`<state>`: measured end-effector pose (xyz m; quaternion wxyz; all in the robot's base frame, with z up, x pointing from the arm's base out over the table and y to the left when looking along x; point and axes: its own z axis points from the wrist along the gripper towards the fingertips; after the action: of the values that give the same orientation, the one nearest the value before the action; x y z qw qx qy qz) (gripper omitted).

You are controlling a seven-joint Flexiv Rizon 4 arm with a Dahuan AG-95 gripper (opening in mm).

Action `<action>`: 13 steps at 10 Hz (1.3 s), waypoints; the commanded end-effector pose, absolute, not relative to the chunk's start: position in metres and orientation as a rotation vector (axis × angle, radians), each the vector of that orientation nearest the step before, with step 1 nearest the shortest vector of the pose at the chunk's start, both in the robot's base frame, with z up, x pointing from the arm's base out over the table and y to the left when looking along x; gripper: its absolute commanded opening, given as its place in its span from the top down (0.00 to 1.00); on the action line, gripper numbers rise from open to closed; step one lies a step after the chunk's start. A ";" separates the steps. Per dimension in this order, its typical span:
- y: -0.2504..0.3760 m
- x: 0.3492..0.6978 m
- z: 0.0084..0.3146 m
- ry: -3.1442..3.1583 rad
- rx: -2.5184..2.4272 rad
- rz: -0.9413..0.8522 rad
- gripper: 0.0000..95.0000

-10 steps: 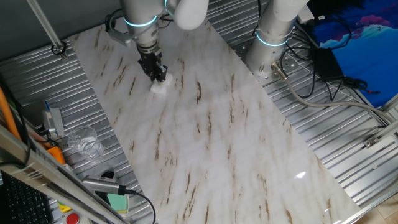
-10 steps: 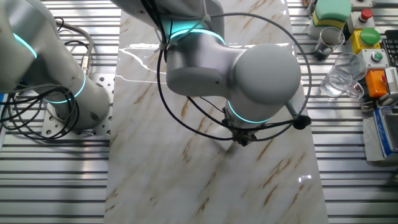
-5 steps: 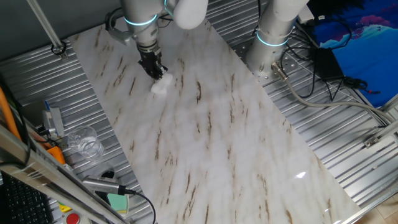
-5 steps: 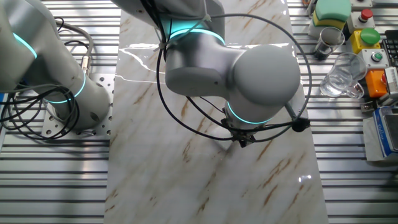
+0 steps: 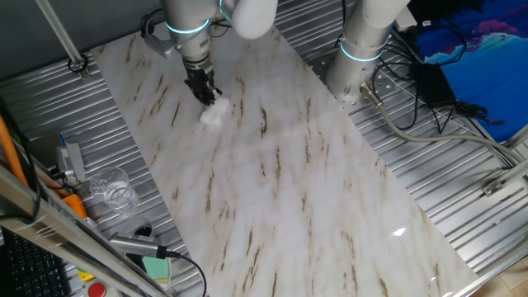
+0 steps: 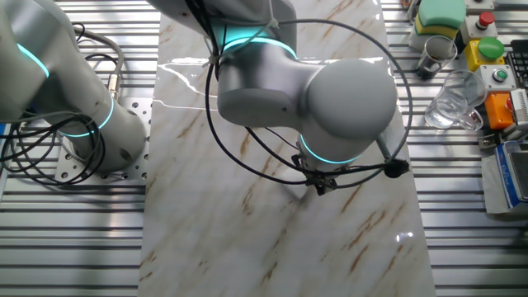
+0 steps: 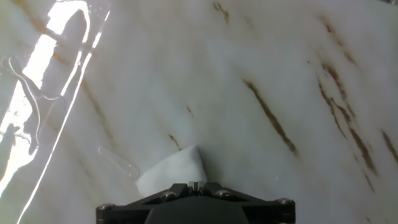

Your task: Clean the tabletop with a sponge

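The tabletop (image 5: 289, 181) is a long glossy white marble slab with brown streaks. The sponge (image 5: 213, 113), a small white soft block, rests on it near the far left end. My gripper (image 5: 206, 96) points down and is shut on the sponge, pressing it against the slab. In the hand view the sponge (image 7: 172, 173) sticks out from under the dark gripper body, with streaked marble (image 7: 280, 74) all around it. In the other fixed view the bulky arm joint (image 6: 346, 99) covers the sponge and the fingers, and only the wrist mount (image 6: 320, 183) shows above the tabletop (image 6: 247, 239).
A clear glass (image 5: 111, 188) and a pale green block (image 5: 155, 267) sit on the ribbed metal to the left of the slab. A second arm's base (image 5: 359, 58) and loose cables (image 5: 421, 107) stand to the right. Buttons and a box (image 6: 495, 58) line one edge.
The gripper with the sponge has closed its jaws. Nothing else moved.
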<state>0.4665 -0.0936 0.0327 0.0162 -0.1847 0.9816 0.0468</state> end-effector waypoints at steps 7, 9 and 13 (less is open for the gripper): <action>-0.091 0.472 0.038 3.032 -0.682 0.116 0.60; -0.086 0.475 0.034 3.032 -0.673 0.110 0.60; -0.080 0.478 0.026 3.032 -0.663 0.094 0.60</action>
<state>0.4785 -0.0804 0.0253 0.0187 -0.2127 0.9765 0.0299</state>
